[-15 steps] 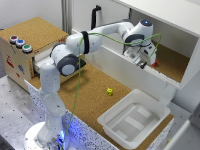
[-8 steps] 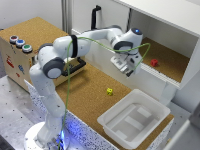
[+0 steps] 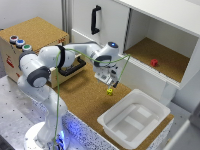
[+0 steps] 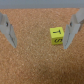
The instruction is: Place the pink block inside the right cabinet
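Observation:
The pink block (image 3: 154,62) is a tiny reddish-pink cube lying on the cork floor inside the right cabinet (image 3: 165,55), toward the exterior view's right. My gripper (image 3: 111,82) is outside the cabinet, over the cork table surface, open and empty. It hangs well above a tiny yellow cube (image 3: 109,92). In the wrist view the yellow cube (image 4: 57,36) lies on cork between my spread fingers (image 4: 75,27), nearer one finger. The pink block does not show in the wrist view.
A white plastic tray (image 3: 134,118) stands on the cork at the exterior view's lower right. A cork-topped drawer box (image 3: 30,42) with coloured buttons is at the left. A closed white cabinet door with a black handle (image 3: 95,20) is behind the arm.
My gripper has withdrawn from the right cabinet and moved toward the exterior view's left and down, to above the yellow cube. The pink block stays on the cabinet floor.

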Available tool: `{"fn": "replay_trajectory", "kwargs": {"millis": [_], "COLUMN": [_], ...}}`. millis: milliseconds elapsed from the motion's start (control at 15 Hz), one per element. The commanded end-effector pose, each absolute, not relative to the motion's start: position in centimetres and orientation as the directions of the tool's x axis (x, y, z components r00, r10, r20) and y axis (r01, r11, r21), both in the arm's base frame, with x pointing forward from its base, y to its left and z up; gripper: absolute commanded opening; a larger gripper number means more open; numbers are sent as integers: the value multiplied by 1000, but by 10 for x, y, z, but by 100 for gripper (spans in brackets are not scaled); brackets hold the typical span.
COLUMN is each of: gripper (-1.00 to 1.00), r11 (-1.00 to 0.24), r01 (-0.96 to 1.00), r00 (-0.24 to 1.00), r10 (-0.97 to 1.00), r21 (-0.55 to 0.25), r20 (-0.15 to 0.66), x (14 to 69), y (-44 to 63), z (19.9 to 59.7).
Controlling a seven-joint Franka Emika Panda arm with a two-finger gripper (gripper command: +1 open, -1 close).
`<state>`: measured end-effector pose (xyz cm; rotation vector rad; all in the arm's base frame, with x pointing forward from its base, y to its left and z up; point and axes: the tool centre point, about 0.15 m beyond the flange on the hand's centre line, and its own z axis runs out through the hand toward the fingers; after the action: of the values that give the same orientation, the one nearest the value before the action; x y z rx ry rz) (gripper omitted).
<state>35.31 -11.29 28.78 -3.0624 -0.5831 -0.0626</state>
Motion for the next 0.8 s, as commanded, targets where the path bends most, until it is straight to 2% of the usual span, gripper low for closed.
{"fn": "replay_trajectory", "kwargs": {"millis": [0, 467, 733], "gripper": [100, 100, 100], "r11": [-871, -868, -874], "r01": [481, 476, 475], "r00": [871, 868, 874], "r10": [487, 490, 482], "r21": [95, 142, 102], "r20": [54, 80, 58], "x": [383, 441, 456], "y": [-110, -125, -126], "z": [232, 219, 209]}}
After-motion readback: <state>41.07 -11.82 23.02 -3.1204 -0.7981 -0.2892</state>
